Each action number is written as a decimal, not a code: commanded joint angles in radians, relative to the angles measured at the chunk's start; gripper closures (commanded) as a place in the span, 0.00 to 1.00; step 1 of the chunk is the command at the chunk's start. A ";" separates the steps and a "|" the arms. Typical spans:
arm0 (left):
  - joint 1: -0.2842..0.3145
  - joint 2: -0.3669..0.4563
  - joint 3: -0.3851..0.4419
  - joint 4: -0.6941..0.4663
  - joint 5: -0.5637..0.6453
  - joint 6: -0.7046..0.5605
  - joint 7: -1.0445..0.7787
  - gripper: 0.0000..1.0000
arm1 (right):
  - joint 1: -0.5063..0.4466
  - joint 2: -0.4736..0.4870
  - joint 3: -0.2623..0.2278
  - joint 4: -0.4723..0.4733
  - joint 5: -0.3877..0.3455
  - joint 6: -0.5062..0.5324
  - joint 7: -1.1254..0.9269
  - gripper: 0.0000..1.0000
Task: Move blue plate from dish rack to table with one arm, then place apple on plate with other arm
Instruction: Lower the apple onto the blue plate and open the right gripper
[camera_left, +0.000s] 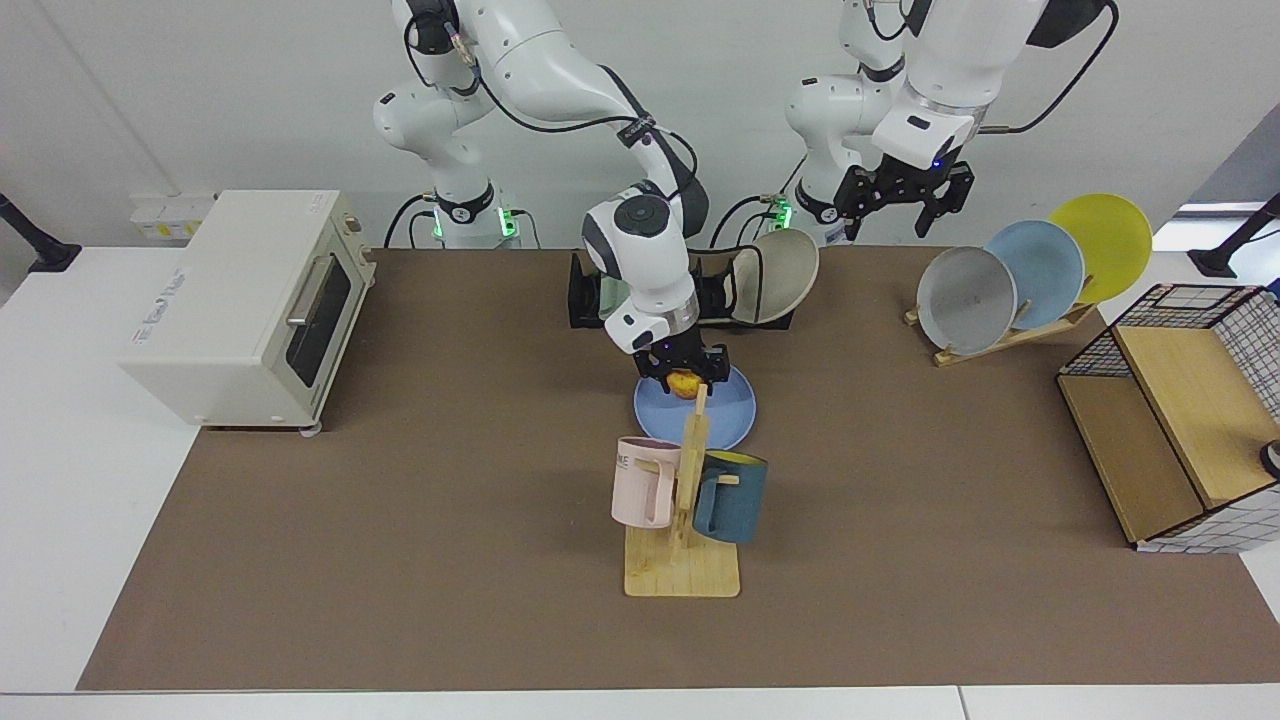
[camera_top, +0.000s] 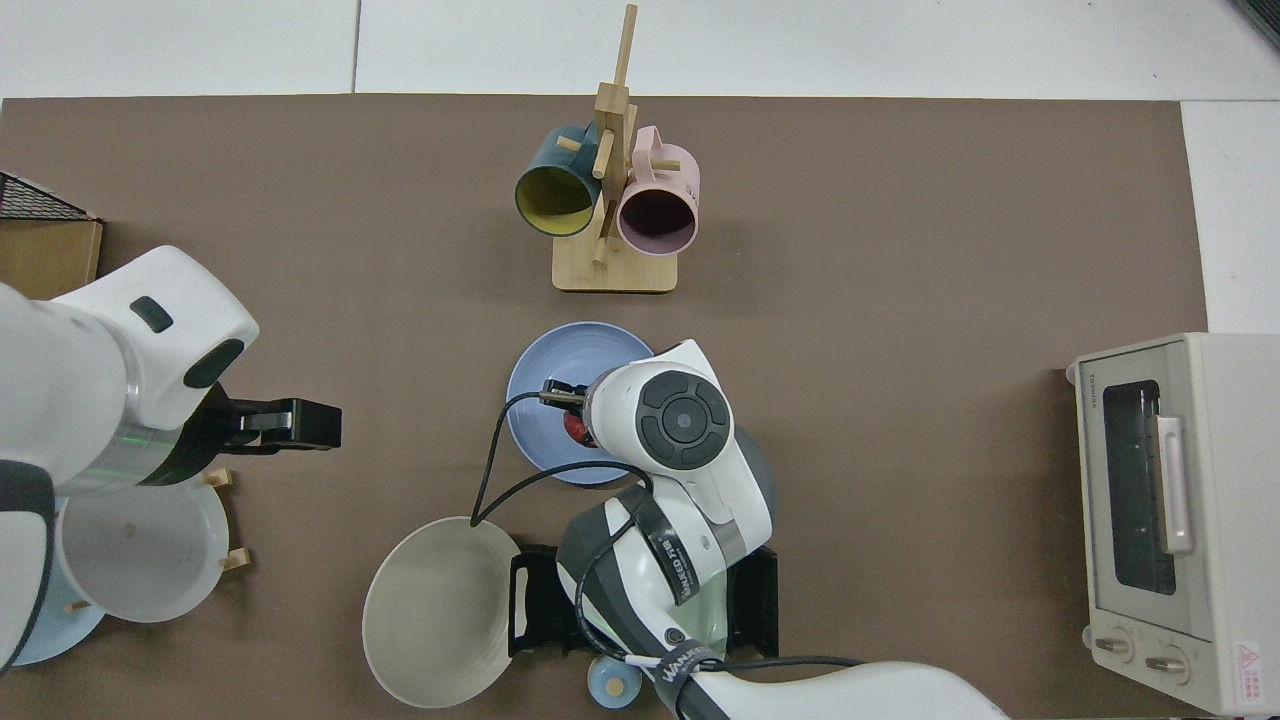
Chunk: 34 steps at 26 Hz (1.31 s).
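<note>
Apple (camera_left: 685, 382), red and yellow, sits pinched in the right claw (camera_left: 684, 378) directly over the blue plate (camera_left: 722, 415), which already lies flat on the brown counter (camera_left: 400, 520) in front of the black dish rack (camera_left: 580, 300). In the top view the fruit (camera_top: 576, 427) shows as a red patch beside the arm's wrist, above the plate (camera_top: 550, 380) and inside its rim, somewhat off the middle on the rack's side. Whether the apple already touches the plate cannot be told from either view; it looks very close. The step in hand, as I judge it, is the set-down. To do it well the claw should come straight down until the fruit bears on the plate's floor, then part its fingers slowly, because a round apple dropped from any height will likely roll toward the raised rim or over it. Shifting a little toward the plate's middle before release would leave more margin on every side. The withdrawal should go straight up, since the wooden mug stand (camera_left: 685, 520) with its pink mug (camera_left: 640, 482) and dark teal mug (camera_left: 730, 497) stands just beside the plate on the near side, and its top peg rises close to the claw in the facing view. A beige plate (camera_left: 775, 288) leans in the dish rack behind the wrist, so backing out low risks a knock there too. The left claw (camera_left: 905, 195) waits high up, fingers spread and holding nothing, well apart from the plate.
</note>
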 joint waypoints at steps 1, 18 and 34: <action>0.001 -0.006 0.003 -0.002 0.019 -0.013 -0.009 0.00 | 0.017 0.025 -0.006 0.012 0.022 0.029 0.016 0.92; 0.002 -0.004 0.037 0.035 0.019 -0.016 -0.007 0.00 | 0.027 0.024 -0.018 0.015 0.002 0.019 0.019 0.00; 0.002 -0.006 0.037 0.035 0.019 -0.016 -0.007 0.00 | -0.188 -0.267 -0.124 0.015 -0.151 -0.377 -0.240 0.00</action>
